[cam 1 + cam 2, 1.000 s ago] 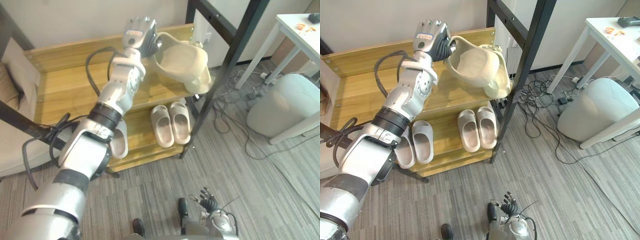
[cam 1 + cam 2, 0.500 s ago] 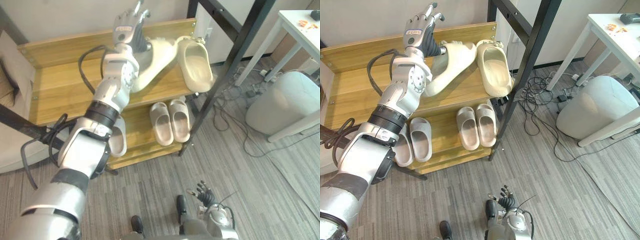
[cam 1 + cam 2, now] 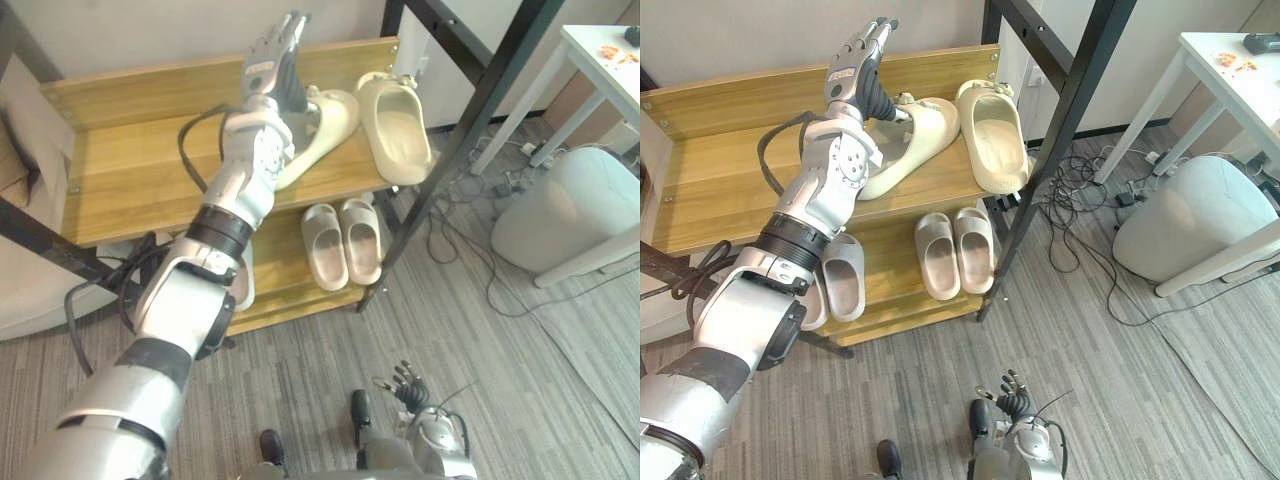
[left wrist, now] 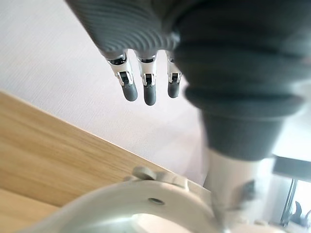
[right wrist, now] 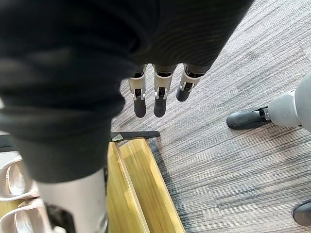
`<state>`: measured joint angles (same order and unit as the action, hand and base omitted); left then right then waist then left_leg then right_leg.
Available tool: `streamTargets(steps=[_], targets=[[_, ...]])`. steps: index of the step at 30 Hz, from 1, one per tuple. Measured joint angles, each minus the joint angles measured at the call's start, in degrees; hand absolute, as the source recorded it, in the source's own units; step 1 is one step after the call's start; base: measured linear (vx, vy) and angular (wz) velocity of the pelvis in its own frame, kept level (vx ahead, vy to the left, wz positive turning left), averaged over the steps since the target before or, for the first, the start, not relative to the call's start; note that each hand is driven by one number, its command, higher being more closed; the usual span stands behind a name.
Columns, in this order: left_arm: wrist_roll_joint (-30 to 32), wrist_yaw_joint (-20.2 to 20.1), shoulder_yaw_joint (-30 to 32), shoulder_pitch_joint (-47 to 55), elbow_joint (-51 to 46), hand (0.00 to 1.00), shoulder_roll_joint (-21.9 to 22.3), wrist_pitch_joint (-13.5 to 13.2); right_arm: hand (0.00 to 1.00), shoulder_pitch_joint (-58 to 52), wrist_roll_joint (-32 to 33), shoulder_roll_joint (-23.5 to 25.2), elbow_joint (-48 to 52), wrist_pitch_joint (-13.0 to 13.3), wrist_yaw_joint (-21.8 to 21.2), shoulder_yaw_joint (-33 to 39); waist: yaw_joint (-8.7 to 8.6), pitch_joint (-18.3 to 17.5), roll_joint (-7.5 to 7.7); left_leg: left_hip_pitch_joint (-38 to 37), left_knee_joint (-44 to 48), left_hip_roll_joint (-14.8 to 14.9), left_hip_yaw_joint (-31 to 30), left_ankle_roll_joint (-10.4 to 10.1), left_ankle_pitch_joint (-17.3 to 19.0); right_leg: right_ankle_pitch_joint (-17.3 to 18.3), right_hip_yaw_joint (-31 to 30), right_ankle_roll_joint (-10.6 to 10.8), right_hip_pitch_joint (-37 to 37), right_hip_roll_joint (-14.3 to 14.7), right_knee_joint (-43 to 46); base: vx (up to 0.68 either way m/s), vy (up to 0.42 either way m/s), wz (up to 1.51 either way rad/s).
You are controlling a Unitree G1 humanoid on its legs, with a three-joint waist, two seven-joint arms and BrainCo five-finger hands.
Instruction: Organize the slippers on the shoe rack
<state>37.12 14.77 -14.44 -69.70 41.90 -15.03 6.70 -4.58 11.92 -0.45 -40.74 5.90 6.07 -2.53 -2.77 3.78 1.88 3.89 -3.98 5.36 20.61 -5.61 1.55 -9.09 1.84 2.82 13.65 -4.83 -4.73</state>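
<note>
Here, right hand [image 3: 408,388]: hangs idle low over the carpet, fingers loose, holding nothing; leave it there.
Lower shelf: a pale pair [image 3: 342,243] sits side by side, tidy; another slipper [image 3: 843,287] lies to its left, half hidden by your arm.
Skewed slipper [image 3: 912,132]: on the top shelf of the shoe rack [image 3: 130,180], lying at a slant; one end near the front edge, the other just beside its mate.
Straight slipper [image 3: 398,118]: lies front to back, heel at the shelf's front edge.
Left hand [image 3: 275,58]: raised over the skewed slipper, fingers straight, gripping nothing; whether the heel of the palm touches the slipper, you cannot tell.
Risk: pull your arm back low and the forearm could drag the skewed slipper off the front edge; push it straight too hard and it may shove its mate off the edge, onto the pair below.
</note>
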Motion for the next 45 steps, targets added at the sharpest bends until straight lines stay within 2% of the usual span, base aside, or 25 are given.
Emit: streamTargets(steps=[5,11,13,14,17,23,31,38,42,45], targets=[[-2.8,0.9,0.1,2.1,-1.5,0.00,0.7,-0.2,0.00,0.0,0.0,0.1,-0.1,-0.6,0.0,0.0,-0.02,0.0,-0.01,-1.0,0.3,0.1,-0.8,0.1,0.0,0.0,0.8,0.0,-1.5,-0.1,-0.1,-0.01,-0.005,0.08],[-9.5,1.9,2.9,7.3,-8.5,0.00,0.7,-1.5,0.00,0.1,-0.1,0.2,-0.8,-1.4,0.0,0.0,1.24,-0.1,-0.10,-1.0,0.6,0.1,-1.5,0.2,0.1,0.0,1.2,0.0,-2.0,-0.2,-0.1,-0.02,-0.011,0.05],[-15.4,1.9,4.2,10.6,-10.6,0.00,1.2,-2.8,0.00,0.1,-0.2,0.3,-1.8,-2.1,0.0,0.0,1.36,-0.1,-0.22,-2.0,0.8,0.2,-2.6,0.2,0.0,0.1,2.4,0.0,-3.7,-0.3,-0.2,0.01,-0.014,0.17],[-15.9,1.9,4.4,11.0,-10.8,0.00,1.3,-2.8,0.00,0.1,-0.3,0.3,-1.9,-2.2,0.0,0.1,1.41,-0.2,-0.23,-2.0,0.8,0.2,-2.7,0.2,0.0,0.1,2.5,0.0,-3.8,-0.3,-0.2,0.00,-0.005,0.14],[-23.3,1.9,7.1,15.5,-13.4,0.00,1.3,-4.8,0.00,1.4,-0.7,0.5,-3.8,-2.6,0.0,0.1,2.01,-0.6,-0.28,-2.0,0.9,-0.1,-3.5,0.4,-0.1,0.1,3.1,0.0,-4.2,-0.6,-0.2,-0.02,0.006,0.11],[-32.8,1.0,10.0,21.9,-13.4,0.00,2.2,-5.7,0.00,2.8,-0.7,0.4,-5.9,-3.3,-0.1,0.1,2.99,-1.7,-0.57,-2.1,0.8,-0.1,-4.2,0.5,-0.4,0.1,4.1,0.0,-4.8,-0.8,-0.3,-0.02,-0.003,0.10],[-35.2,-1.3,11.3,24.6,-9.6,0.00,4.4,-6.4,0.00,4.9,-0.7,0.4,-9.9,-3.7,-0.2,0.1,3.13,-2.9,-0.56,-2.1,-0.6,-0.1,-5.3,0.4,-1.6,0.1,5.2,0.0,-4.7,-0.7,-0.3,-0.02,-0.006,0.06],[-36.2,-1.5,11.0,27.9,-8.5,0.00,7.4,-7.0,0.00,4.9,-0.7,0.5,-10.3,-3.8,-0.2,1.0,3.23,-3.4,-0.38,-2.1,-1.2,-0.1,-5.4,0.3,-2.0,0.1,5.5,0.0,-4.6,-0.7,-0.3,0.00,0.000,0.01],[-36.1,-1.4,9.9,28.0,-8.5,0.00,9.0,-7.0,0.00,5.1,-0.7,0.5,-10.3,-3.8,-0.1,2.3,3.36,-3.6,-0.18,-2.1,-1.3,-0.1,-5.5,0.4,-2.0,0.1,5.5,0.0,-4.6,-0.7,-0.3,0.00,0.002,0.01],[-35.7,-1.3,6.7,28.1,-8.1,0.00,9.8,-7.3,0.00,5.1,-0.7,0.6,-10.3,-3.8,0.0,2.5,3.73,-3.8,-0.14,-2.4,-1.4,-0.2,-5.7,0.5,-2.1,0.1,5.6,0.1,-5.1,-0.8,-0.3,-0.01,0.007,0.05]])
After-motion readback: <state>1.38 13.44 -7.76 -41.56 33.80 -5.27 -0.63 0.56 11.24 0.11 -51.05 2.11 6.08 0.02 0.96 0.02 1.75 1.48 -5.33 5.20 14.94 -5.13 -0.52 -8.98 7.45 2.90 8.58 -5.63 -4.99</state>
